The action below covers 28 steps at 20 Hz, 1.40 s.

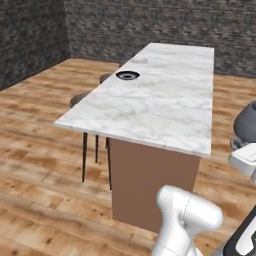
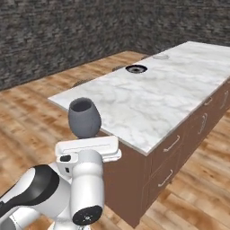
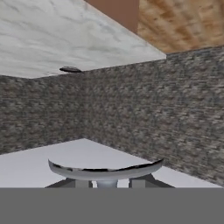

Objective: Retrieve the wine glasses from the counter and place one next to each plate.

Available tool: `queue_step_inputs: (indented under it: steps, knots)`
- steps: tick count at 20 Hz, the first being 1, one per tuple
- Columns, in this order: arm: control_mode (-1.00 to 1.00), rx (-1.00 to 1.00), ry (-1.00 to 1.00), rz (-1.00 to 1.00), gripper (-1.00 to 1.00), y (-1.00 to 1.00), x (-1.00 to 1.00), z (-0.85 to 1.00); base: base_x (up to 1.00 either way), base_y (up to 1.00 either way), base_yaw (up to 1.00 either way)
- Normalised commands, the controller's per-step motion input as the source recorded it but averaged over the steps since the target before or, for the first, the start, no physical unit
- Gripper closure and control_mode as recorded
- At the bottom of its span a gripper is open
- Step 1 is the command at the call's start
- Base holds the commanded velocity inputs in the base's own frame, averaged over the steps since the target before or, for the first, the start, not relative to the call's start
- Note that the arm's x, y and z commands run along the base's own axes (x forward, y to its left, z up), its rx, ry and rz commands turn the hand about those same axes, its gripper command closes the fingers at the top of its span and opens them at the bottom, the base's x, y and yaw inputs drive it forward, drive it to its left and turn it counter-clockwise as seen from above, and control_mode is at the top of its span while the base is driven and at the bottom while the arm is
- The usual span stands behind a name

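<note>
I am carrying a wine glass (image 2: pixel 84 117), my gripper (image 2: pixel 88 146) clenched on its stem below the rounded grey-blue bowl. In the right base view the bowl stands upright above my white hand, mouth up, in the air just off the near left corner of the long marble island (image 2: pixel 148 96). In the left base view the same glass (image 1: pixel 247 123) shows at the right edge, beside the island's near right side and a little above the level of the top. In the hand view the foot of the glass (image 3: pixel 105 169) spreads as a wide, thin curved disc just above my fingertips (image 3: pixel 75 183), with the stem running down between them; the island's marble slab crosses the top of that view, which is rolled over.

Two plates lie on the island top, both along its left edge and well away from me. The nearer one is the darker plate (image 2: pixel 136 68), a round shallow dish with a raised rim, also seen in the left base view (image 1: pixel 127 75). Beyond it, near the far left corner, lies the lighter plate (image 2: pixel 160 56), pale against the marble and hard to make out (image 1: pixel 139 60).

Black stools (image 1: pixel 80 100) stand tucked under the island's left side. The island has brown cabinet fronts with handles (image 2: pixel 172 143) along its right side. The wooden floor (image 1: pixel 35 150) runs to dark grey stone walls (image 2: pixel 54 31).
</note>
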Motion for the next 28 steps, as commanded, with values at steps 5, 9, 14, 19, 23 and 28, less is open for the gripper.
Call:
queue_step_inputs:
  steps: [5, 9, 14, 19, 23, 28]
  knots:
    - [1.00, 0.00, 0.00, 0.00, 1.00, 0.00, 0.00, 0.00, 0.31, 1.00, -0.17]
    - [1.00, 0.00, 0.00, 0.00, 1.00, 0.00, 0.00, 0.00, 0.40, 1.00, -0.18]
    - [1.00, 0.00, 0.00, 0.00, 1.00, 0.00, 0.00, 0.00, 0.27, 1.00, -0.17]
    - [1.00, 0.00, 0.00, 0.00, 1.00, 0.00, 0.00, 0.00, 0.20, 1.00, -0.17]
    - [1.00, 0.00, 0.00, 0.00, 1.00, 0.00, 0.00, 0.00, 0.06, 1.00, -0.17]
    - [1.00, 0.00, 0.00, 0.00, 1.00, 0.00, 0.00, 0.00, 0.00, 1.00, -0.17]
